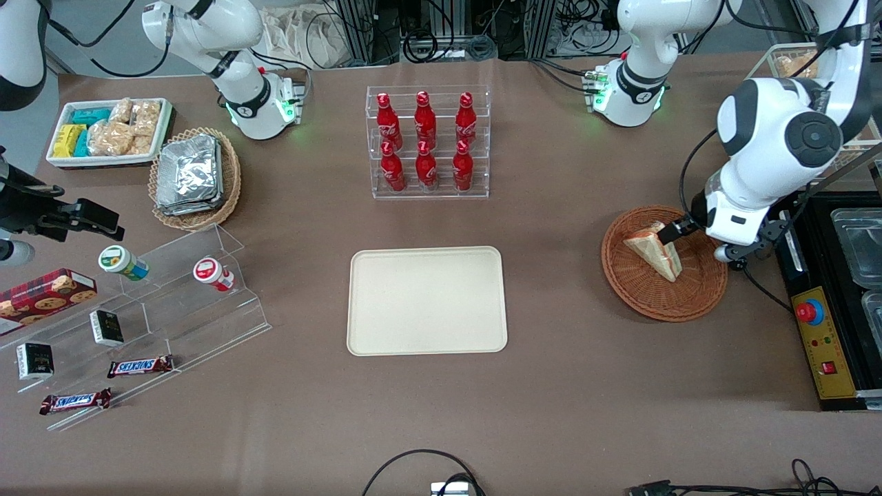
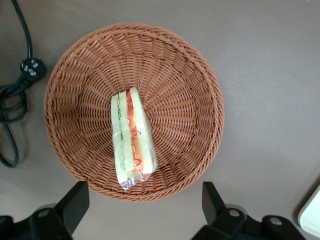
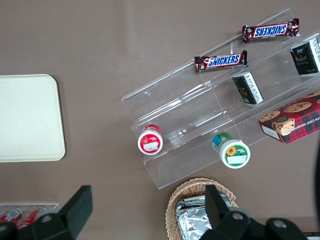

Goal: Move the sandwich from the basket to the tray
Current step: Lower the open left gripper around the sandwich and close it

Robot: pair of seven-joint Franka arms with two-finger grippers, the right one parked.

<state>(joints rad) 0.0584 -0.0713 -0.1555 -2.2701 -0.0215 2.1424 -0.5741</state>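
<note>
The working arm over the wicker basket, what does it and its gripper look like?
The working arm has glossy white rounded shells with dark grey round joint caps and a black band at one joint. A black cable loops down beside it. Its gripper, above the basket, is black, with open jaws: two dark, wedge-shaped fingers on bolted black mounts.

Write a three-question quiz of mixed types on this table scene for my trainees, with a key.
1. True or false: the sandwich lies on the tray.
2. The end effector is: A) open above the basket; B) shut on the sandwich; C) over the tray.
3. Fill in: the rack holds ___ red bottles.

Key: 1 false, it lies in the basket; 2 A; 3 six.
</note>
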